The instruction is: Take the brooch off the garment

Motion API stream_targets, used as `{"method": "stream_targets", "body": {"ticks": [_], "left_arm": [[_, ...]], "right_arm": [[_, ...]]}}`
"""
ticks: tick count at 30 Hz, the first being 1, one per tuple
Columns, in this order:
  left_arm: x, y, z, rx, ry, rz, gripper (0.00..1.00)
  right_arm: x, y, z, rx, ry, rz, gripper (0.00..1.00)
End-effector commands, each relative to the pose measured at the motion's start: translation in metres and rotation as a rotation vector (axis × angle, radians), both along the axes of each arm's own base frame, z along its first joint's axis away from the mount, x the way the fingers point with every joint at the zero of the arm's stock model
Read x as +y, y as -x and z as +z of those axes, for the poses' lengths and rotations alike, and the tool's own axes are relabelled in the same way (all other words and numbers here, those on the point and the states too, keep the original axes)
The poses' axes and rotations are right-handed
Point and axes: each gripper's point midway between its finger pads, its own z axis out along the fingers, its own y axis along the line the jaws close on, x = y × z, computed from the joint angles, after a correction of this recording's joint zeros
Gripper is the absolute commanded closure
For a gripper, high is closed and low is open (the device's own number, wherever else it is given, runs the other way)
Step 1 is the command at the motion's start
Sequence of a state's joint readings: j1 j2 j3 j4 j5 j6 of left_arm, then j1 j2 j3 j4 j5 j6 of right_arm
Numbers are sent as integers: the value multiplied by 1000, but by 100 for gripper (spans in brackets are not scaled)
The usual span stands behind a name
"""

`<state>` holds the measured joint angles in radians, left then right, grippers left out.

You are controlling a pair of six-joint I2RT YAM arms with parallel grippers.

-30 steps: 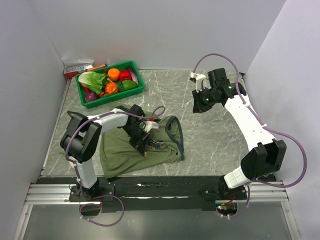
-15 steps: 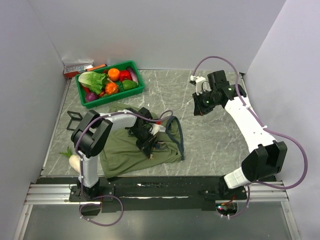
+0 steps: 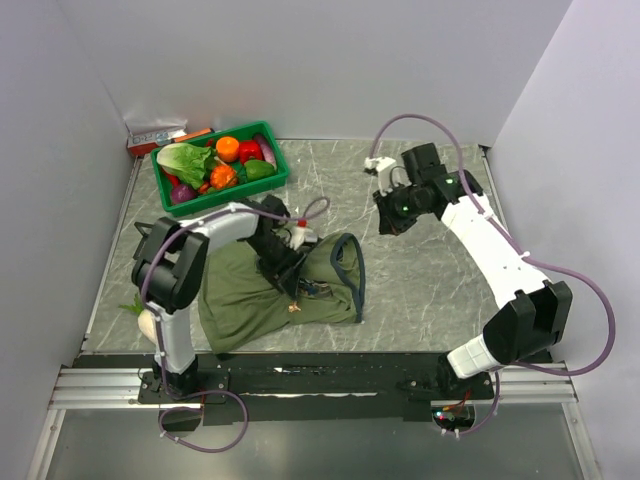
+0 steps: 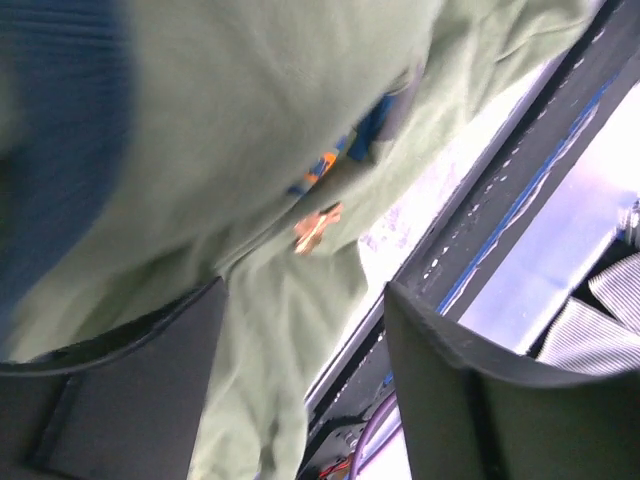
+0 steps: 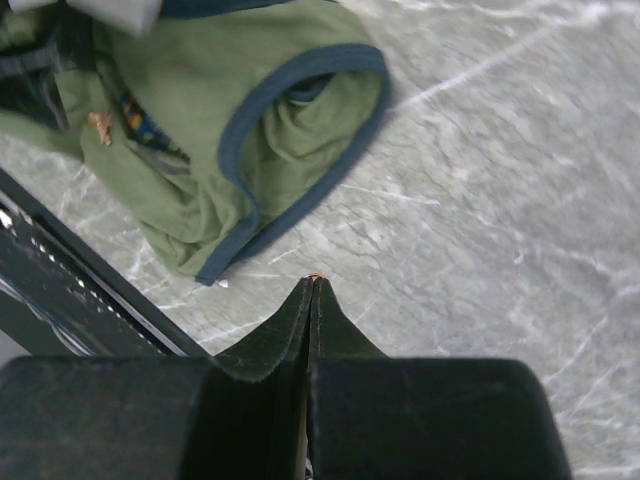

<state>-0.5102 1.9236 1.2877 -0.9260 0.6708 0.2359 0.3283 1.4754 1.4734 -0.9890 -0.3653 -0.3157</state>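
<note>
The olive-green garment [image 3: 240, 300] lies crumpled on the marble table, its navy-trimmed opening [image 5: 300, 120] to the right. The tiny bronze-coloured brooch [image 3: 294, 307] rests on the cloth near the garment's front edge, just below the orange-and-blue graphic [image 3: 316, 290]; it also shows as the small brooch [image 4: 316, 228] in the left wrist view and the brooch [image 5: 99, 124] in the right wrist view. My left gripper [image 3: 284, 266] hovers over the garment [image 4: 250, 120], open [image 4: 305, 290], with nothing between its fingers. My right gripper [image 3: 388, 222] hangs over bare table, shut [image 5: 313, 285], with a tiny orange speck at its tip.
A green basket [image 3: 278, 178] of vegetables stands at the back left, with a red-and-white box [image 3: 155, 137] behind it. A white radish [image 3: 148, 322] lies by the left arm's base. A black rail [image 3: 330, 370] runs along the near edge. Walls close in on both sides.
My left gripper has opened and moved a little toward the back of the table. The brooch now lies loose on the cloth near the front edge. The right arm drifted slightly left.
</note>
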Motion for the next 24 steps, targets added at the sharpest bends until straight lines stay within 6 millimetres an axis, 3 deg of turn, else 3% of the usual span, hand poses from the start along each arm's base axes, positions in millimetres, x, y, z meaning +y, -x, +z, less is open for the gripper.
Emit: {"method": "stream_targets", "body": {"ticks": [1, 3, 5, 6, 7, 9, 11, 12, 18, 24], "left_arm": [[1, -26, 79, -200, 109, -11, 26], [2, -35, 101, -253, 136, 22, 20], [11, -43, 106, -268, 134, 84, 19], [21, -51, 110, -297, 125, 134, 18], [33, -54, 101, -301, 78, 182, 17], [57, -79, 106, -370, 55, 335, 16], [78, -94, 107, -404, 27, 467, 16], [96, -102, 118, -436, 32, 541, 14], [138, -118, 177, -594, 132, 748, 3], [172, -128, 213, -715, 159, 961, 2]], "right_arm": [[24, 11, 8, -68, 22, 138, 100], [34, 16, 4, -62, 31, 182, 100], [39, 19, 2, -60, 46, 207, 100], [47, 25, 2, -60, 48, 240, 100], [51, 27, 1, -63, 52, 264, 100], [64, 36, -4, -63, 56, 328, 100], [83, 50, -16, -60, 63, 429, 100], [89, 54, -20, -60, 63, 459, 100], [136, 77, -63, -99, 111, 736, 100], [177, 84, -88, -201, 140, 933, 100]]}}
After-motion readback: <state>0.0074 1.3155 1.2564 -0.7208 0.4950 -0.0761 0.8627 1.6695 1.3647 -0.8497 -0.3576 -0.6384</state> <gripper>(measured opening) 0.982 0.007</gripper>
